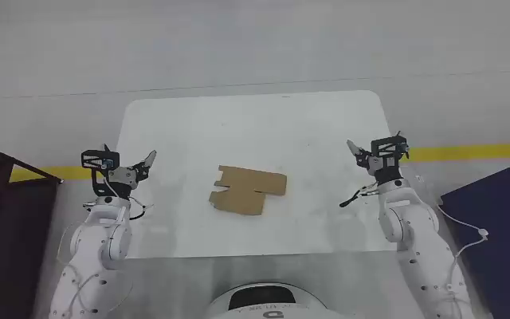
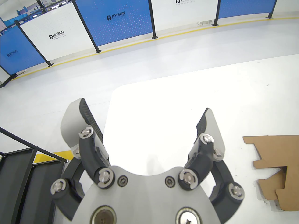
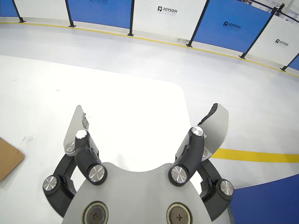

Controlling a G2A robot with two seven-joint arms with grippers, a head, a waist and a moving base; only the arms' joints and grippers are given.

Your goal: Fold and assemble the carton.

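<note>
A flat brown cardboard carton [image 1: 248, 190] lies unfolded near the middle of the white table [image 1: 239, 127], with cut flaps along its near edge. Its notched end [image 2: 275, 164] shows in the left wrist view, and one corner [image 3: 8, 160] in the right wrist view. My left gripper [image 1: 127, 162] hangs open over the table's left edge, well apart from the carton, with nothing between its fingers [image 2: 90, 120]. My right gripper [image 1: 374, 147] stands open at the table's right edge, also empty and clear of the carton.
A dark frame [image 2: 25, 173] stands beside the table on the left. A dark blue surface [image 3: 266, 201] sits beside the table on the right. Yellow floor tape [image 1: 462, 151] runs past both sides. Blue and white fence panels [image 2: 116, 17] stand across the floor.
</note>
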